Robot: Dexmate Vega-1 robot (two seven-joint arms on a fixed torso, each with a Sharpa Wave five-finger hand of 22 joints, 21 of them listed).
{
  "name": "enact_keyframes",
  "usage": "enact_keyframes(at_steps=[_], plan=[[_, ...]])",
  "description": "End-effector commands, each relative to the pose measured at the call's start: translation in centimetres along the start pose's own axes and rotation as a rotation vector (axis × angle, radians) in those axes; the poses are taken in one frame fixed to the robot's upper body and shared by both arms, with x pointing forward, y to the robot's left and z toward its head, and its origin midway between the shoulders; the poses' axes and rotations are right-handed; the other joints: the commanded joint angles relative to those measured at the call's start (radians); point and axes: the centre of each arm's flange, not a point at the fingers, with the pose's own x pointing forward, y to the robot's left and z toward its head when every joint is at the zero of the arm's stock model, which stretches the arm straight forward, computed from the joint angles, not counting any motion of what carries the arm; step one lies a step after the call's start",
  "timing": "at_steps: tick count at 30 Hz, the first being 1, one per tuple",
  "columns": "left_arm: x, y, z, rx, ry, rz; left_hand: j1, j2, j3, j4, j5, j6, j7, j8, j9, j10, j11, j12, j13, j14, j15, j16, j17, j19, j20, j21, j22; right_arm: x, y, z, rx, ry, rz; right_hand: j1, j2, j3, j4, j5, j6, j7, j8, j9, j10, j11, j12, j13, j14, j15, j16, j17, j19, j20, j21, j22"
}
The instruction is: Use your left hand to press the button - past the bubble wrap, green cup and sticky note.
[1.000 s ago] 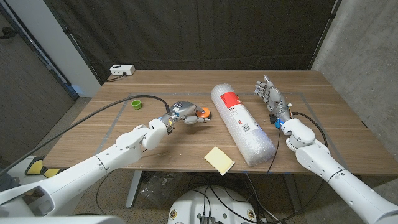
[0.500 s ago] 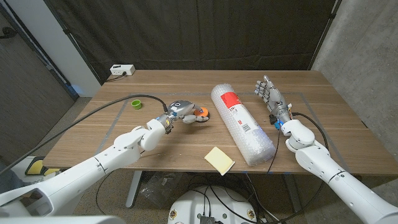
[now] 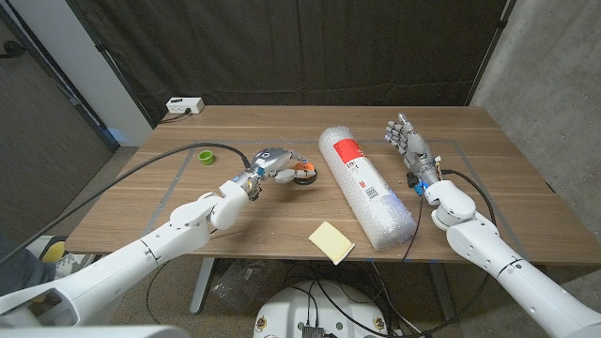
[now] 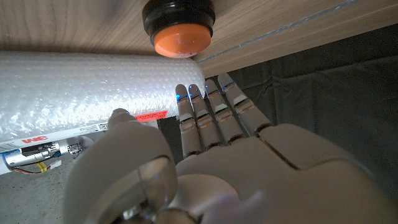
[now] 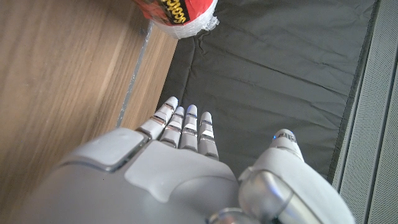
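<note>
button (image 3: 303, 172): round, orange cap on black base, mid-frame, half hidden by the left hand (image 3: 274, 162)
left hand: fingers straight, together, holding nothing
bubble wrap (image 3: 364, 186): bumpy clear roll, just right of the button
right hand (image 3: 408, 145): upright, fingers apart, empty

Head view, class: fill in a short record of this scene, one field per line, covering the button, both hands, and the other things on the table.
button: orange, on the table, left of the bubble wrap
left hand: fingers extended, beside or over the button; contact cannot be told
right hand: open, upright, right of the roll
bubble wrap: roll lying at mid-table
green cup: towards the table's left
sticky note: yellow, near the front edge
</note>
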Motion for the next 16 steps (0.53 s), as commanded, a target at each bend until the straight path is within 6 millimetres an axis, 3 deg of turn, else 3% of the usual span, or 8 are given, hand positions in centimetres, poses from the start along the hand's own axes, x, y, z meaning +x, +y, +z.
enact_keyframes(at_steps=[1,16], plan=[[-0.43,0.88,0.44,-0.012,-0.004,0.061,-0.002,0.005,-0.007,0.004,-0.003,-0.005,0.001,-0.006,0.0,-0.003,-0.001,-0.001,0.004,-0.006,-0.031,-0.004,0.003,-0.002,0.001,-0.002,0.004,0.28,-0.08,-0.11,-0.006,0.004,0.005,-0.001,0.008,-0.001,-0.005,-0.003,0.003,-0.003,0.0,0.004,0.011,0.0,0.003,0.003,0.007,0.003,-0.001,0.002,0.008,-0.002,-0.001,0.004],[-0.56,1.06,0.52,-0.02,0.007,0.087,0.0,0.007,-0.008,0.006,-0.005,-0.007,0.002,-0.006,0.001,-0.007,0.001,0.0,0.004,-0.007,-0.031,-0.002,0.003,-0.007,0.0,-0.004,0.005,0.49,-0.26,-0.01,-0.012,0.009,0.013,-0.001,0.008,-0.002,-0.006,-0.003,0.004,-0.003,0.0,0.004,0.011,0.0,0.003,0.003,0.007,0.003,-0.001,0.002,0.009,-0.002,-0.004,0.005]])
